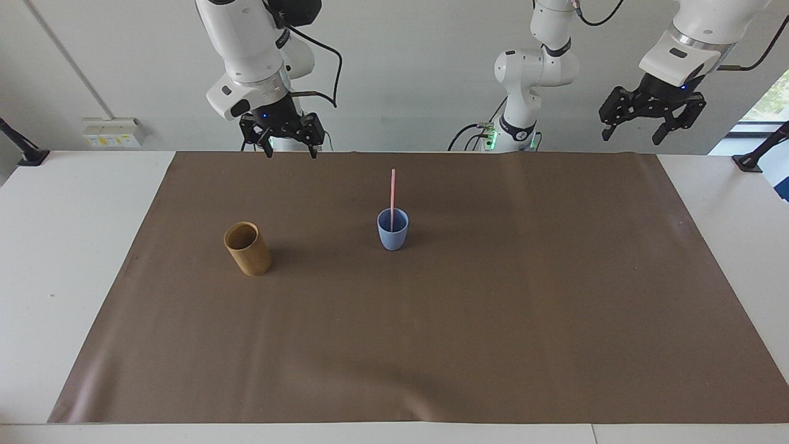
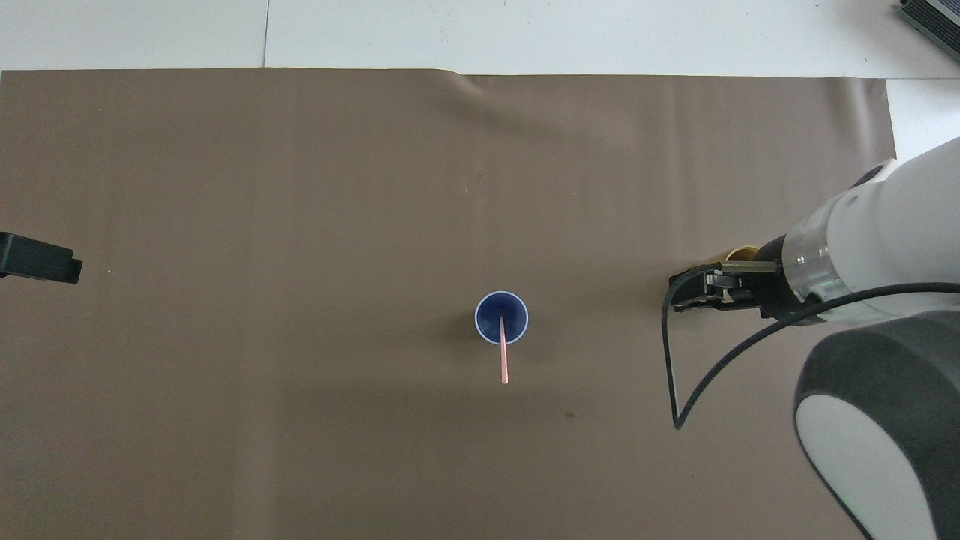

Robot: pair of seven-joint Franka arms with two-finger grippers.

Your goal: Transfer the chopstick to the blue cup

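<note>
The blue cup [image 1: 392, 229] [image 2: 501, 317] stands upright near the middle of the brown mat. The pale-pink chopstick [image 1: 392, 191] [image 2: 502, 356] stands in it, leaning on the rim nearer the robots, with nothing holding it. My right gripper [image 1: 288, 150] [image 2: 686, 294] hangs open and empty high over the mat, toward the right arm's end, well apart from the cup. My left gripper [image 1: 638, 134] [image 2: 37, 259] waits raised and open over the left arm's end of the mat.
A tan wooden-looking cup [image 1: 248, 248] stands on the brown mat [image 1: 431, 320], beside the blue cup toward the right arm's end. In the overhead view the right arm covers most of it; only a bit of its rim [image 2: 744, 253] shows.
</note>
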